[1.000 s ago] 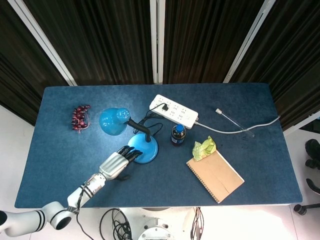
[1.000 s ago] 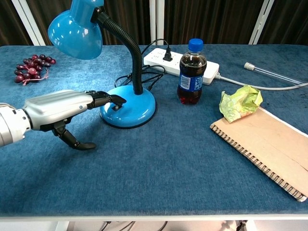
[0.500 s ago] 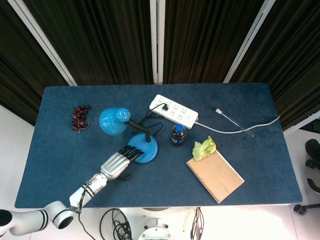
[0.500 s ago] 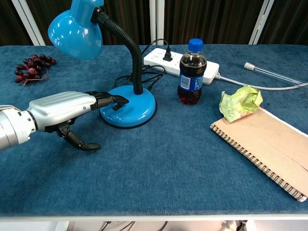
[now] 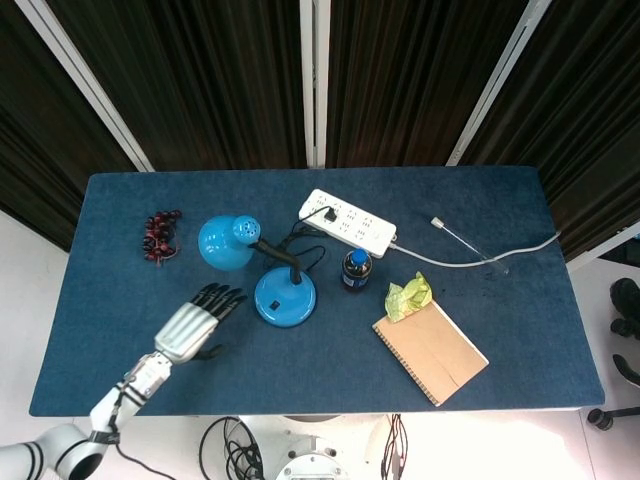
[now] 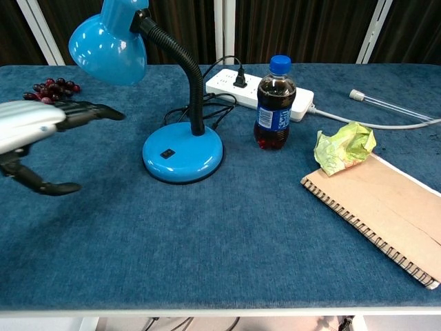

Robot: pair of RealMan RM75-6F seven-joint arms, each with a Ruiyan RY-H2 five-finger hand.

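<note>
Head view: left hand (image 5: 190, 325) hovers open, fingers spread, holding nothing, just left of the blue desk lamp (image 5: 284, 297).

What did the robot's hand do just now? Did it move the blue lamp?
The left hand pulled back from the lamp's base, away to the robot's left. A moment ago its fingers reached onto the base by the switch; now they are clear of it and hold nothing. The lamp, the cola bottle, the grapes and the notebook stayed put.
</note>
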